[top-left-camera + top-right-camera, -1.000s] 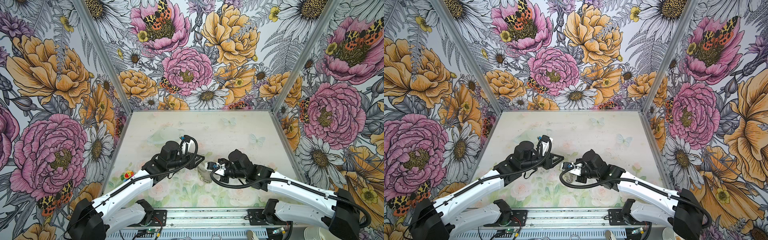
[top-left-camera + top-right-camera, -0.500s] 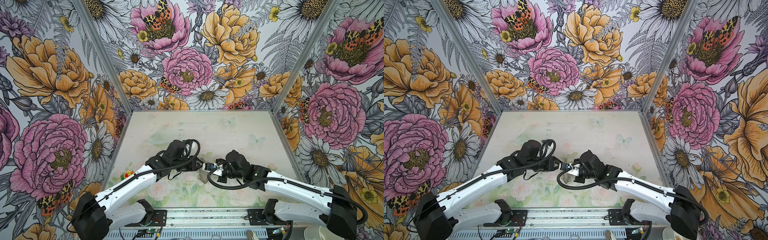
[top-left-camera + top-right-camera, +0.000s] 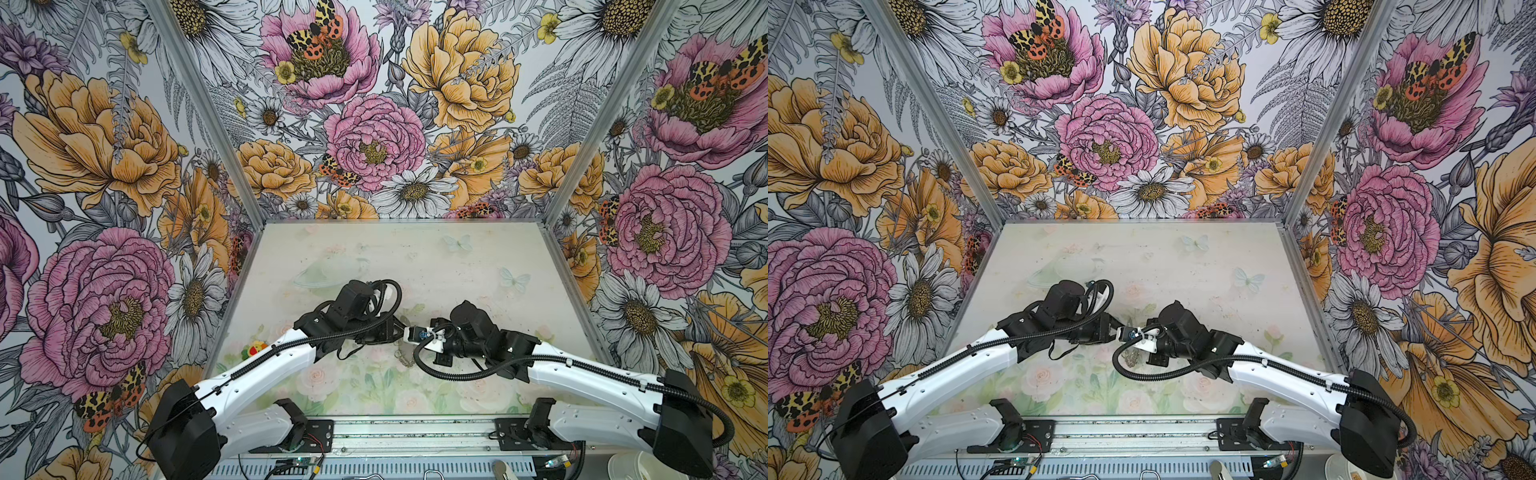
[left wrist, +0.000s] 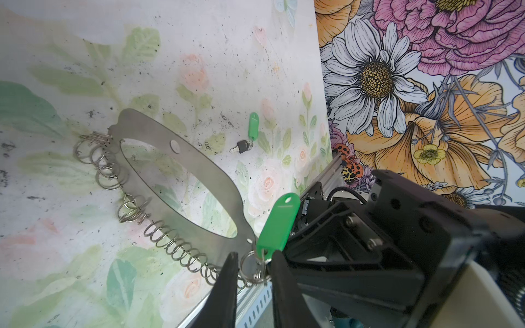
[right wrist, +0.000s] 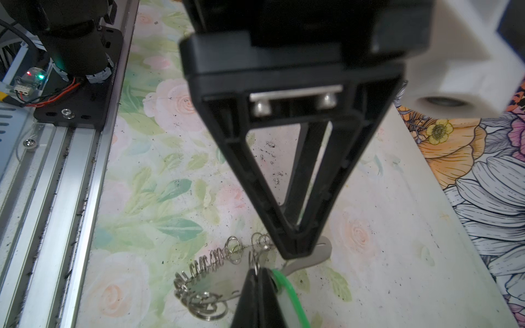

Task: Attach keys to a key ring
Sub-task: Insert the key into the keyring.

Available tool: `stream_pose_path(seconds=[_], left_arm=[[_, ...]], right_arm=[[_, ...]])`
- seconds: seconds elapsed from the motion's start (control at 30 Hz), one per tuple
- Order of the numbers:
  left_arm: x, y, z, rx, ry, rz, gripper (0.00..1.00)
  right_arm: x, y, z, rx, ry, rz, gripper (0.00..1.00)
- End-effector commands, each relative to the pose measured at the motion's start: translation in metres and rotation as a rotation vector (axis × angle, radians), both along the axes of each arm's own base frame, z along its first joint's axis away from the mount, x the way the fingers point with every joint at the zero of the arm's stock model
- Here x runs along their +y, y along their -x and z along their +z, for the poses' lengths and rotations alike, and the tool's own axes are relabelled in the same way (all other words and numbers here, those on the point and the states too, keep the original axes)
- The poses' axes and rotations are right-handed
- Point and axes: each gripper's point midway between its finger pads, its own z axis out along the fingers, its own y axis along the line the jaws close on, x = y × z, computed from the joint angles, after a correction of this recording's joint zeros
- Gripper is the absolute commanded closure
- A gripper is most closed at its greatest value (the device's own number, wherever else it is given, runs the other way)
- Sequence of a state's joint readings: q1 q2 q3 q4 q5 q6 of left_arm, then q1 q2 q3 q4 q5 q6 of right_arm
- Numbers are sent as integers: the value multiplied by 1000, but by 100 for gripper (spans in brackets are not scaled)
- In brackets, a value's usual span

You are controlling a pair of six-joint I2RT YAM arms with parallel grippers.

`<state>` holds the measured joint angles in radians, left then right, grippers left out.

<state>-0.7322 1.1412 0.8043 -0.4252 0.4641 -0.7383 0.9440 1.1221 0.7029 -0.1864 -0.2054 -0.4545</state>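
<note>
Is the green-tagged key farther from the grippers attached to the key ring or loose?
Loose: in the left wrist view that key lies on the table, clear of the key ring.

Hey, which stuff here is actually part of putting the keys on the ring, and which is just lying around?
For the job:
key ring
green-tagged key, pinched by the right gripper
second green-tagged key, lying on the table

Just lying about:
small colourful toy by the table's left edge
white dish beyond the table's front
</note>
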Motion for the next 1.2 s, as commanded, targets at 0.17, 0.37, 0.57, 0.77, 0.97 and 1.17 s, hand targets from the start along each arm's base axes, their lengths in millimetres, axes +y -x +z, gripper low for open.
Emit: stream_pose_path(seconds=[0.17, 0.37, 0.57, 0.77, 0.97, 1.17], left_arm=[[-13, 5, 7, 8, 38, -42, 84], [-12, 6, 2, 18, 29, -42, 90], [-3, 0, -5, 19, 8, 7, 96], [11, -7, -10, 24, -1, 74, 97], [17, -11, -17, 36, -7, 106, 98], [19, -11, -27, 61, -10, 117, 94]], right_arm=[[5, -4, 4, -27, -15, -7, 100], [5, -4, 4, -31, -16, -11, 100], [3, -4, 4, -37, -13, -18, 100], [-1, -4, 5, -47, -23, -32, 100], [-1, -6, 12, -61, -62, -50, 100], [3, -8, 28, -70, -171, -65, 100]])
